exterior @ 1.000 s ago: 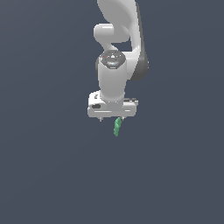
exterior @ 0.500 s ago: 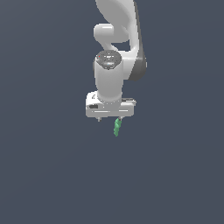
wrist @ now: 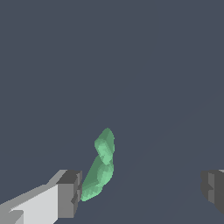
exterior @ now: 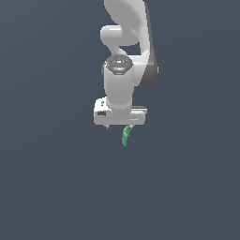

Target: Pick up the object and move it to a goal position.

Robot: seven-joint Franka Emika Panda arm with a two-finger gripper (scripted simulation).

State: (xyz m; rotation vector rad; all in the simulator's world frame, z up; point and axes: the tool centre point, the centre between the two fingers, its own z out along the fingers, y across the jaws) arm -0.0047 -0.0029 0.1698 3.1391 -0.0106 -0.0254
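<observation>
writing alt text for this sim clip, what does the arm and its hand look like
The arm is glossy white with rounded, tube-like links, dark grey at the joint sides and a grey round cap on the wrist. The hand has a wide, boxy white body with a small dark marking. In the wrist view its fingers are white with dark grey blocky pads. No cables visible.

The white robot arm (exterior: pixel 123 89) hangs straight down over a plain dark grey-blue desk (exterior: pixel 47 187), its pale rectangular gripper (exterior: pixel 119 126) facing the surface. Two short fingers (exterior: pixel 108 126) poke out beneath the hand, set well apart from each other. A small, narrow, bright green piece with bumpy edges (exterior: pixel 125 136) lies just below the finger on the exterior view's right, its upper end reaching that fingertip; whether they touch cannot be told.
</observation>
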